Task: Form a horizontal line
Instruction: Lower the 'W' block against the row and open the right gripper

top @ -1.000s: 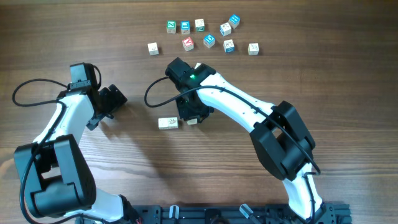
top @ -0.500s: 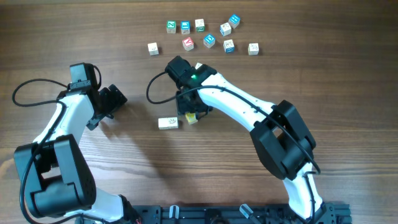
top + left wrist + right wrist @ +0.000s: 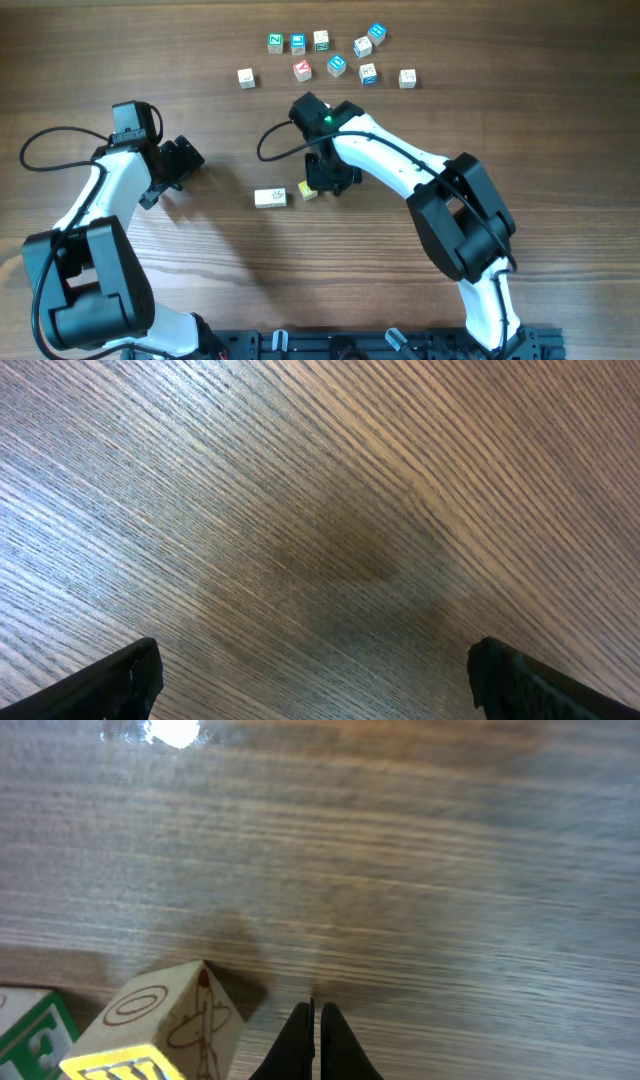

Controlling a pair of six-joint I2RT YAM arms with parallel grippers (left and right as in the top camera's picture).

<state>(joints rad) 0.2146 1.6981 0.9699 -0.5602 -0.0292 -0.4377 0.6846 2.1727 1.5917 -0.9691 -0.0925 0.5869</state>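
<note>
A whitish pair of cubes (image 3: 270,198) lies mid-table with a yellow-edged cube (image 3: 308,190) just right of it, a small gap between them. No longer row of touching cubes shows. My right gripper (image 3: 328,186) is shut and empty, just right of the yellow cube. In the right wrist view its closed fingers (image 3: 318,1025) hang over bare wood beside the tilted yellow-edged cube (image 3: 150,1025), with a green-edged cube (image 3: 28,1030) at the lower left. My left gripper (image 3: 185,158) is open and empty over bare table (image 3: 320,690).
Several loose letter cubes lie scattered at the far side, among them a red-lettered one (image 3: 302,70), a blue one (image 3: 337,65) and a whitish one (image 3: 245,77). The right arm's cable (image 3: 275,145) loops left of its wrist.
My right gripper has moved right, off the yellow-edged cube, which now lies uncovered on the table. The left arm has not moved.
</note>
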